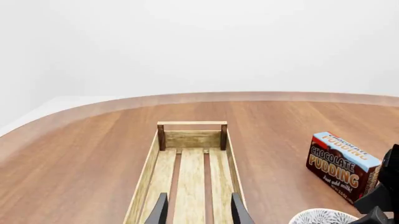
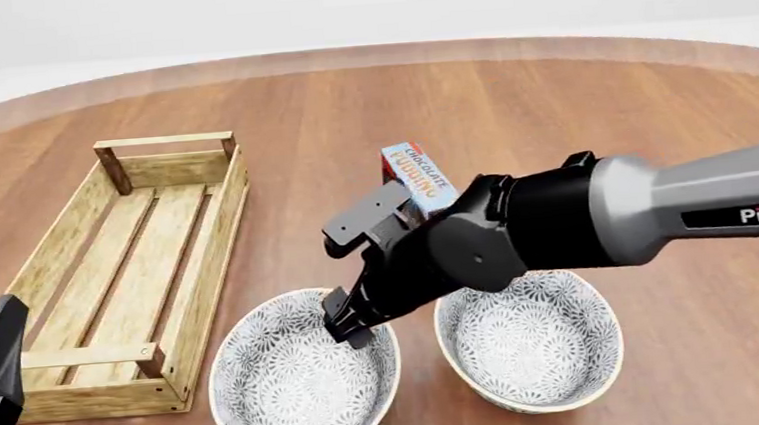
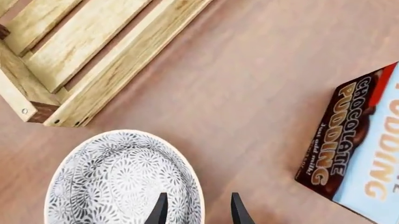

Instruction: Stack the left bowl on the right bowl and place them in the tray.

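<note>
Two white bowls with a grey pattern stand side by side near the table's front: the left bowl (image 2: 299, 389) and the right bowl (image 2: 529, 347). The light-wood tray (image 2: 214, 244) lies empty to their left. My right gripper (image 2: 348, 330) reaches across to the left bowl's right rim. In the right wrist view the gripper (image 3: 198, 210) is open, with its fingers on either side of the rim of that bowl (image 3: 118, 182). My left gripper (image 1: 198, 212) is open and empty over the near end of the tray (image 1: 145, 177). The left bowl's rim (image 1: 321, 217) shows at that view's edge.
A chocolate pudding box (image 2: 417, 175) stands behind the bowls, partly hidden by the right arm; it also shows in the wrist views (image 1: 341, 165) (image 3: 355, 149). The tray's near corner (image 3: 118, 60) lies close to the left bowl. The table's curved far edge (image 2: 369, 55) is at the back.
</note>
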{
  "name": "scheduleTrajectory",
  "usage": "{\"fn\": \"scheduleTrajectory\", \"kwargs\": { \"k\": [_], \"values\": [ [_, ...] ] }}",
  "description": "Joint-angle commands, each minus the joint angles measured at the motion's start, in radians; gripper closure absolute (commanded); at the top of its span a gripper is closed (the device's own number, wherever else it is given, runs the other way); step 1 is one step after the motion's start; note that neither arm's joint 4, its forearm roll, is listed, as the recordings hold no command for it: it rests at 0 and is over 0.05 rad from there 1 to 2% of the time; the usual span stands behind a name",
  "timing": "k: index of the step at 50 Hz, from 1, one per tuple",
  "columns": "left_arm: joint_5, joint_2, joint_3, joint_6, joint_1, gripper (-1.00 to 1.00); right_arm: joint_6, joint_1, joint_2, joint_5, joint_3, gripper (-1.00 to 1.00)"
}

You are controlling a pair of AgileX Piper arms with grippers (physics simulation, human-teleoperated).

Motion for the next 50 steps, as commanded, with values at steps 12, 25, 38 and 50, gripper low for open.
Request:
{"fn": "scheduleTrajectory", "kwargs": {
  "k": [12,25,38,50],
  "values": [
    [0.000,0.000,0.000,0.000,0.000,-1.00,0.024,0.025,0.090,-0.052,0.008,-1.00],
    [0.000,0.000,0.000,0.000,0.000,-1.00,0.016,0.049,0.103,-0.053,0.006,1.00],
    [0.000,0.000,0.000,0.000,0.000,-1.00,-0.023,0.015,0.028,0.000,-0.012,1.00],
    [0.000,0.000,0.000,0.000,0.000,-1.00,-0.071,-0.021,-0.050,0.065,-0.049,1.00]
  ]
}}
